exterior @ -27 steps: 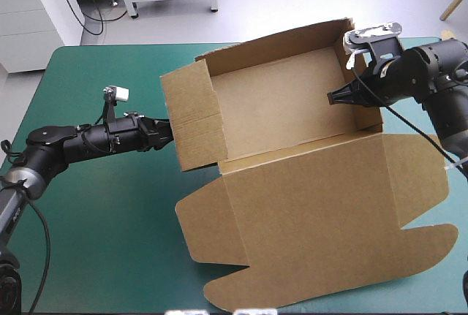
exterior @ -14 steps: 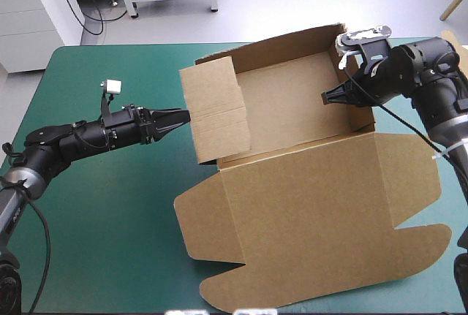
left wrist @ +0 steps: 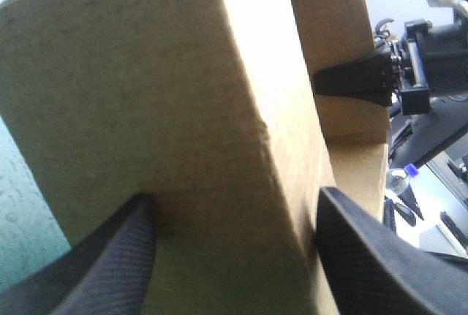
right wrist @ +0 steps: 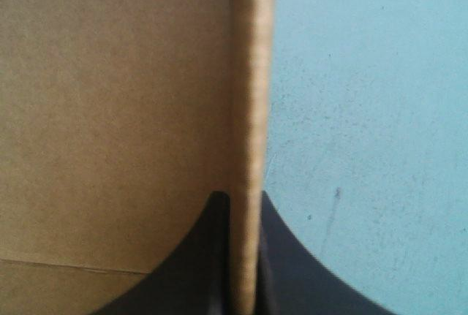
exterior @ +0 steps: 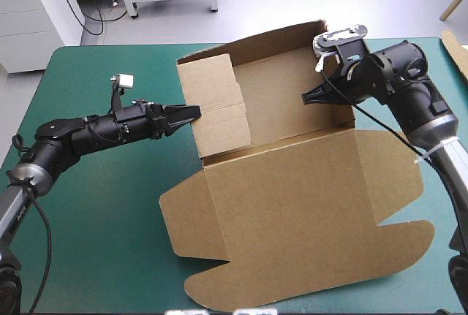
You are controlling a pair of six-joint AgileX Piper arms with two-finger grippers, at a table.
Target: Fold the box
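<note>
"High view: where's the box (exterior: 292, 213)?"
"Brown, from the middle to the right of the teal-green tabletop (exterior: 102, 213). Tray half lies toward the far edge with its walls up, and the lid is flat toward the near edge."
"And the left gripper (exterior: 191, 114)?"
"Fingers are spread wide, tips at the board, with the box's left side wall standing between them."
"And the right gripper (exterior: 308, 99)?"
"Reaching into the tray, all but closed, with the right wall's edge pinched between its fingers. Right wrist view shows board on one side, cover on the other."

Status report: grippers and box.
Left gripper open, left wall of the box between its fingers. Right gripper shut on the right wall. Walls up, lid flat. Board strip at right edge of table, clear of work.
</note>
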